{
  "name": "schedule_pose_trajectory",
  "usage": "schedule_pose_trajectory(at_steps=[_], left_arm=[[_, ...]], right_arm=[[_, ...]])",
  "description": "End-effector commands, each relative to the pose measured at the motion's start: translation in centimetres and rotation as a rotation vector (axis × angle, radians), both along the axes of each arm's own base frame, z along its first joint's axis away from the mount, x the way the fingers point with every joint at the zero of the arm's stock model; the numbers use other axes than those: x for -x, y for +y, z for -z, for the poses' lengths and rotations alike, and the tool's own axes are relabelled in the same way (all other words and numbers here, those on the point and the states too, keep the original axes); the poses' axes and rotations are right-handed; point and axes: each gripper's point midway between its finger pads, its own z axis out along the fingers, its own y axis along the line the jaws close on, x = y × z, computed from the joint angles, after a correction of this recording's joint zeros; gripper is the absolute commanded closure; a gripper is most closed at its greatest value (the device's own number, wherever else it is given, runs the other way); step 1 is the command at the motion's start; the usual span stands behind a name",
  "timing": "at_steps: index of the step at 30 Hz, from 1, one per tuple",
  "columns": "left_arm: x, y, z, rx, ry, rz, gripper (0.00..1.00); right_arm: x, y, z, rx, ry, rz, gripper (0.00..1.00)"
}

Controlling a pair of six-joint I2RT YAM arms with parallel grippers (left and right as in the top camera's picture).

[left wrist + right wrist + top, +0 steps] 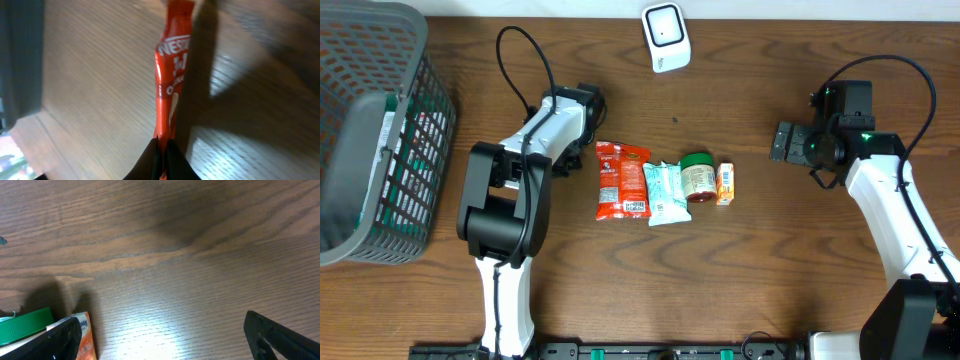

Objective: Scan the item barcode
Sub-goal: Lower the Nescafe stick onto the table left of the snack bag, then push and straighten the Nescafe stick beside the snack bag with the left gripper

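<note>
Four items lay in a row mid-desk (770, 260), and the task's item was not one of them. At far left the wire basket (420, 130) stood well apart from the row.

The left gripper (163, 150) was fully closed, pinching one end of a thin red Nestlé stick. In the wrist view the stick ran away from the fingertips with its printed face showing. From overhead it was hidden under the left arm, and a larger red packet lay flat on the desk, its long side touching the pale packet (665, 192). Next along were the green-lidded jar (697, 177) and the small orange carton (725, 185). The white scanner (665, 37) sat at the far edge of the desk, well apart from the row. The right gripper (162, 322) stood wide open with nothing in it, over bare desk just right of the carton.

Step in hand, as I judged it, was to lift the red stick and present it to the scanner. Notes for doing it well:
- The grip was on a thin end only, so I expected the stick to hang and swing. A slow lift was called for.
- Raise it straight up first.
- I could not make out the barcode. A pale patch near the end opposite the grip may be it.
- Turn that face squarely to the scanner and hold it steady.
</note>
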Motion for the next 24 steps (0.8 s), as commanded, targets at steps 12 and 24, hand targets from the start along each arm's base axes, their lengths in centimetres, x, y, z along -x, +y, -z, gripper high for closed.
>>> schedule_pose_trajectory(at_steps=[12, 24], left_arm=[[-1.2, -2.9, 0.9, 0.166, -0.063, -0.026, 0.66], [-2.2, -0.9, -4.2, 0.227, -0.154, -0.08, 0.8]], right_arm=[[-0.3, -0.3, -1.0, 0.011, -0.026, 0.001, 0.01], [-0.3, -0.3, -1.0, 0.011, -0.026, 0.001, 0.01]])
